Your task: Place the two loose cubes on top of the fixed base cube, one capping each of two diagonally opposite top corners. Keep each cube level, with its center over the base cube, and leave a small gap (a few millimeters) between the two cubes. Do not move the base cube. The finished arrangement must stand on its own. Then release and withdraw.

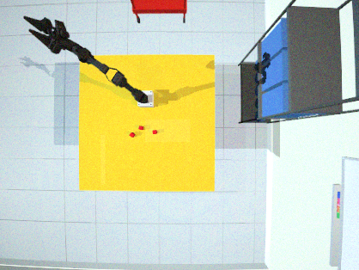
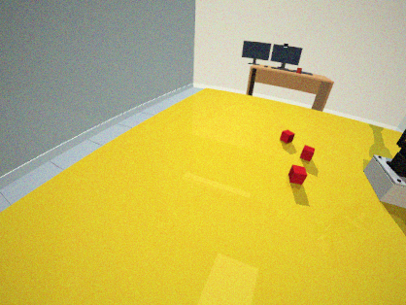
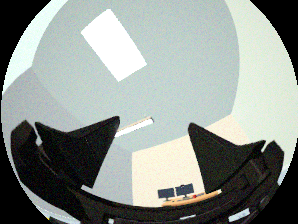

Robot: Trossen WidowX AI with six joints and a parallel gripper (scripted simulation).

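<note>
Three red cubes lie apart on the yellow mat [image 1: 107,172] [image 2: 146,219]. One cube [image 1: 141,127] [image 2: 307,153] is nearest the arm's base, another [image 1: 155,131] [image 2: 297,175] is nearest the exterior camera, and the third [image 1: 132,135] [image 2: 287,136] is farthest from that camera. I cannot tell which is the fixed base cube. None of them is stacked on another. My gripper [image 1: 27,24] [image 3: 155,121] is open and empty, far from the cubes, reaching past the mat's upper left corner in the top view. The wrist view shows no cubes, only walls, ceiling and a distant desk.
The arm's white base [image 1: 146,104] [image 2: 382,181] stands on the mat near the cubes. A red cart [image 1: 159,6] is beyond the mat's top edge in the top view, and a rack with blue bins [image 1: 275,73] is to the right. A desk [image 2: 291,80] with monitors stands by the far wall.
</note>
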